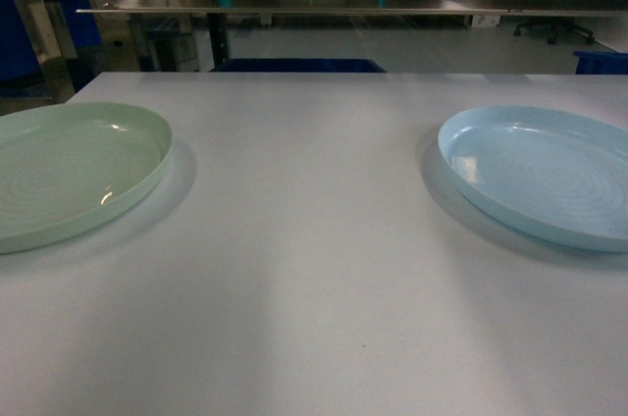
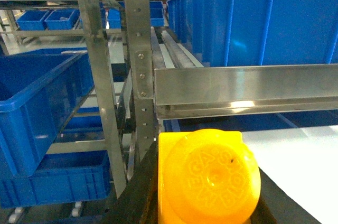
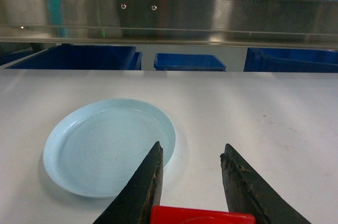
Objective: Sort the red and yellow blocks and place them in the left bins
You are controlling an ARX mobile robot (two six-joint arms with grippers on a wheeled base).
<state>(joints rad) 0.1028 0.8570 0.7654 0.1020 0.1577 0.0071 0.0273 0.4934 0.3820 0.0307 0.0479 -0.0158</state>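
A yellow block with a round embossed stud fills the bottom of the left wrist view, and my left gripper is shut on it, its dark fingers at both sides. In the right wrist view a red block sits deep between the black fingers of my right gripper, which is shut on it. That gripper hovers over the white table by the near right rim of a pale blue plate. The head view shows neither gripper, only an empty green plate at the left and the blue plate at the right.
A steel rail and an upright shelf post stand close ahead of the left gripper, with blue crates above and to the left. More blue crates and a steel rail lie beyond the table's far edge.
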